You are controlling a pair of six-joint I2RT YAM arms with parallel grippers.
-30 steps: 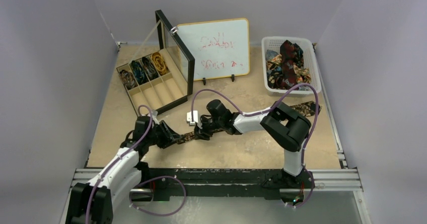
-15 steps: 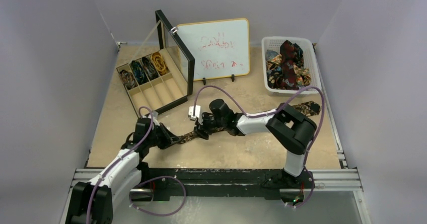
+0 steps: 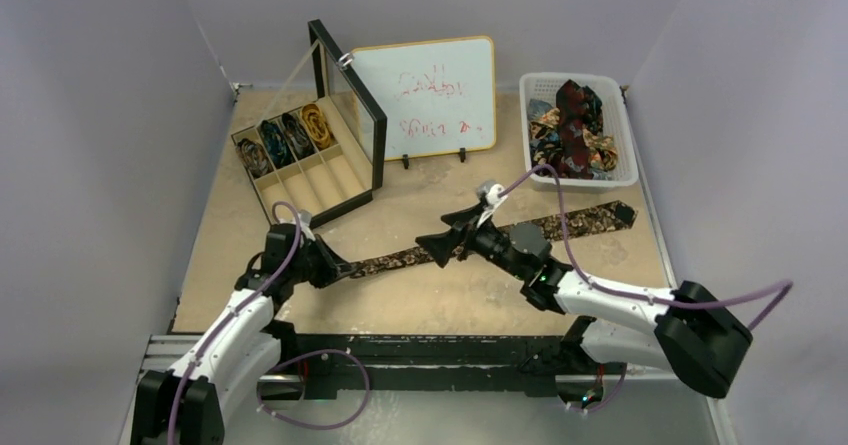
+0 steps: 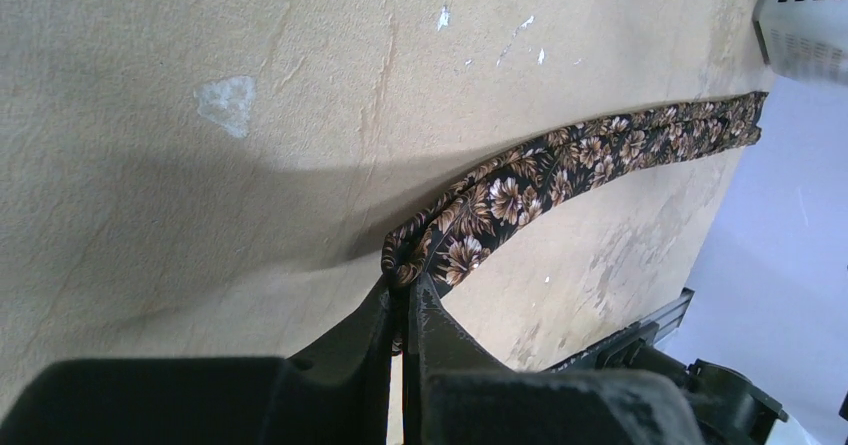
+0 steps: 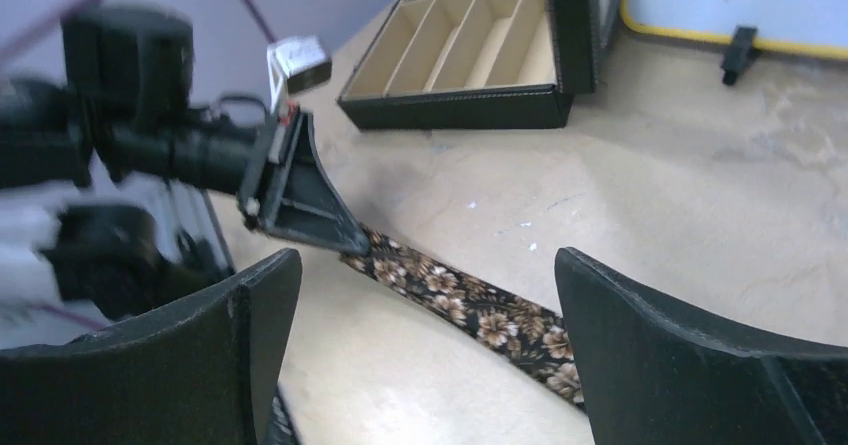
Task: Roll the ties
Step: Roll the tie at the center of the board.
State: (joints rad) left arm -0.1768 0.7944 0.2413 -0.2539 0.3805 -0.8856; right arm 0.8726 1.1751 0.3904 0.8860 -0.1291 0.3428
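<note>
Two arms reach over the counter, the left hand low on one brown floral tie and the right hand raised well above it.

From its base at the near left, the left arm bends at the elbow and sends its forearm forward and to the right, with the wrist nearly down on the surface. The left hand is pinched closed on the narrow end of the tie. In its own wrist view the two fingers press together and the fabric bunches into a small fold right at their tips. From there the strip runs flat across the counter, away from that hand.

The right arm stretches out long and flat from the near right, its forearm angled to the left and its wrist rolled. The right hand is spread wide and holds nothing. Its fingers are held well above the tie, which passes beneath the gap between them. Neither finger touches the cloth. Just ahead of this hand sit the closed tips of the left hand.

Behind the right hand, the tie's wide end lies near a white basket of loose ties. Beyond the left hand stands a compartment box with rolled ties in its far cells. A whiteboard is propped just beside the box.
</note>
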